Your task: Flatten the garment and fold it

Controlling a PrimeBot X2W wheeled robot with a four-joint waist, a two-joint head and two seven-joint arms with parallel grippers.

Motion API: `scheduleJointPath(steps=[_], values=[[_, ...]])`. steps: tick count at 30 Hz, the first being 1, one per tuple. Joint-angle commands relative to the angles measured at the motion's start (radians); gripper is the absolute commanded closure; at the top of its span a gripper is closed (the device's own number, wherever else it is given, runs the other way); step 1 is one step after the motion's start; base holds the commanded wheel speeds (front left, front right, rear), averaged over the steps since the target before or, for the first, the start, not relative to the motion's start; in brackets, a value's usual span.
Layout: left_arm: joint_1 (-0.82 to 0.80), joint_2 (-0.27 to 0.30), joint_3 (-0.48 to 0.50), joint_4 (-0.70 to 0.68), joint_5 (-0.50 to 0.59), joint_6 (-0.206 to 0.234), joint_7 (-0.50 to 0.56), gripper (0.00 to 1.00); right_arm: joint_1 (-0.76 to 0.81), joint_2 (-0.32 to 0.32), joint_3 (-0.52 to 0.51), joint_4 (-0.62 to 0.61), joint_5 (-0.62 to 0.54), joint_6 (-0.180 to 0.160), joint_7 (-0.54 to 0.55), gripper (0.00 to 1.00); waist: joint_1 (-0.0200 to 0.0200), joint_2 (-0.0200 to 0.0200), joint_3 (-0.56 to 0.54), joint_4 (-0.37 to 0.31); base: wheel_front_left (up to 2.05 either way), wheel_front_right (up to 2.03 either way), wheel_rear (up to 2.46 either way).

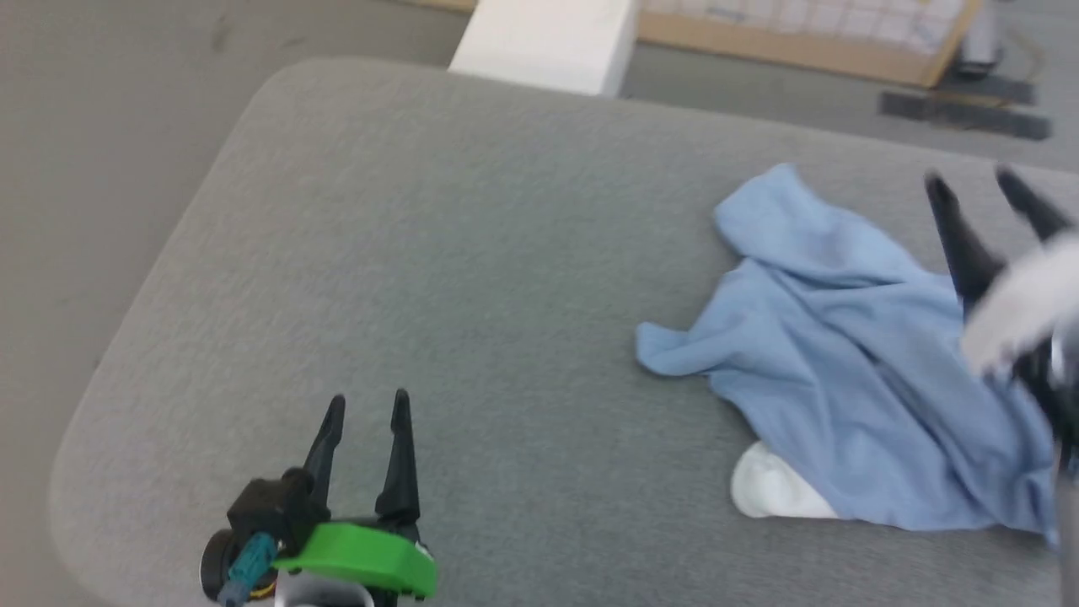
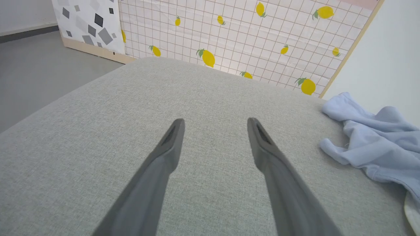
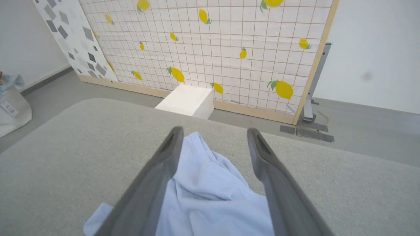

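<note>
On the right of the grey cushion [image 1: 464,253], the crumpled garment [image 1: 843,354]; over it the right gripper [image 1: 972,179], fingers apart, holding nothing; at near left the left gripper [image 1: 368,398], fingers apart too.

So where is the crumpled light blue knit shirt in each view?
Head view: the light blue knit shirt right of centre, on the grey fabric surface.
Left wrist view: the shirt at the right edge.
Right wrist view: the shirt at bottom centre, between the open fingers of the right gripper.
Shared landmark: the wood-framed grid panel behind.
</note>
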Motion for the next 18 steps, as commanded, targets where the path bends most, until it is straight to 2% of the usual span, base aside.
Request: scheduleJointPath(steps=[1,6,10,11,16,18], values=[[0.017,0.005,0.003,-0.006,0.012,-0.007,-0.004,0.00,0.070,0.037,-0.030,-0.047,-0.032,-0.002,-0.039,0.00,0.0001,0.0000,-0.061,-0.068,0.00,0.00,0.00],[0.045,0.005,0.015,-0.028,0.021,-0.016,-0.004,0.00,0.322,0.174,-0.114,-0.206,-0.166,-0.002,-0.217,0.00,0.0001,0.0000,-0.072,-0.099,0.00,0.00,0.00],[0.065,0.003,0.016,-0.033,0.019,-0.032,-0.004,0.00,0.467,0.233,-0.148,-0.233,-0.219,-0.002,-0.357,0.00,0.0001,0.0000,-0.072,-0.117,0.00,0.00,0.00],[0.069,0.002,0.016,-0.032,0.019,-0.035,-0.004,0.00,0.491,0.237,-0.158,-0.228,-0.216,-0.002,-0.390,0.00,0.0001,0.0000,-0.072,-0.120,0.00,0.00,0.00],[0.085,0.000,0.027,-0.031,0.020,-0.039,-0.004,0.00,0.588,0.239,-0.171,-0.113,-0.046,-0.002,-0.587,0.00,0.0001,0.0000,-0.073,-0.143,0.00,0.00,0.00],[0.080,0.003,0.028,-0.030,0.025,-0.045,-0.004,0.00,0.589,0.239,-0.161,-0.087,-0.037,-0.002,-0.612,0.00,0.0001,0.0000,-0.074,-0.153,0.00,0.00,0.00]])
